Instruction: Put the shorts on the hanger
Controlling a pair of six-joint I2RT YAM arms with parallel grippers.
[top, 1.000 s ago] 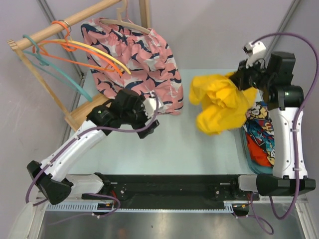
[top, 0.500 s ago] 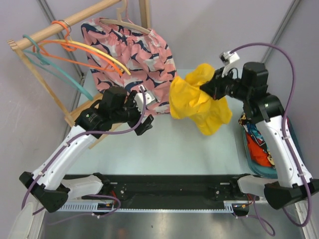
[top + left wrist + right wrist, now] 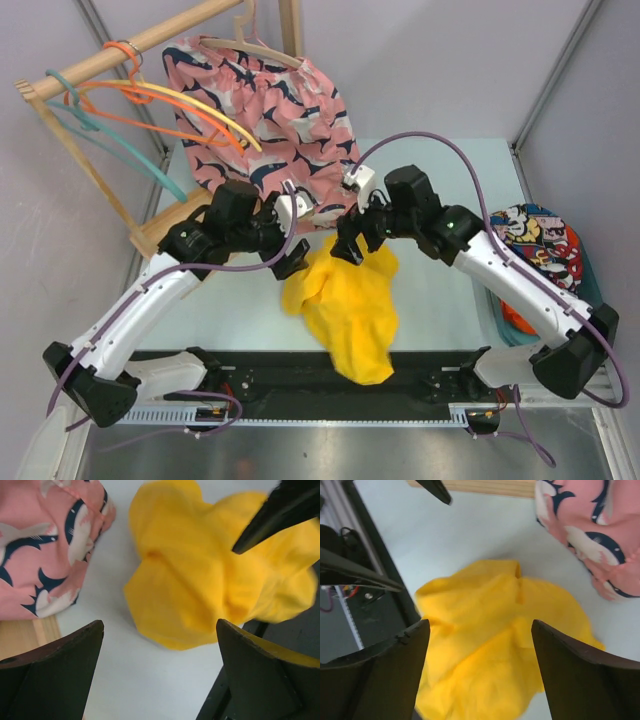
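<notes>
The bright yellow shorts lie crumpled on the table near its front middle, one end hanging over the black rail. My right gripper hovers well above their far edge, open, with nothing between its fingers; its wrist view looks down on the shorts between the right gripper's spread jaws. My left gripper stands open just left of the shorts, apart from them, and bare table shows between the left gripper's jaws. The pale-yellow hanger hangs on the wooden rack at the back left.
Pink whale-print shorts hang on a wooden hanger from the rack, beside orange and teal hangers. A teal bin at the right edge holds a multicoloured cartoon-print garment. The rack's wooden foot lies behind my left arm.
My right arm swung left and down with the shorts, then opened; the shorts dropped onto the table's front middle. The left arm shifted only slightly.
</notes>
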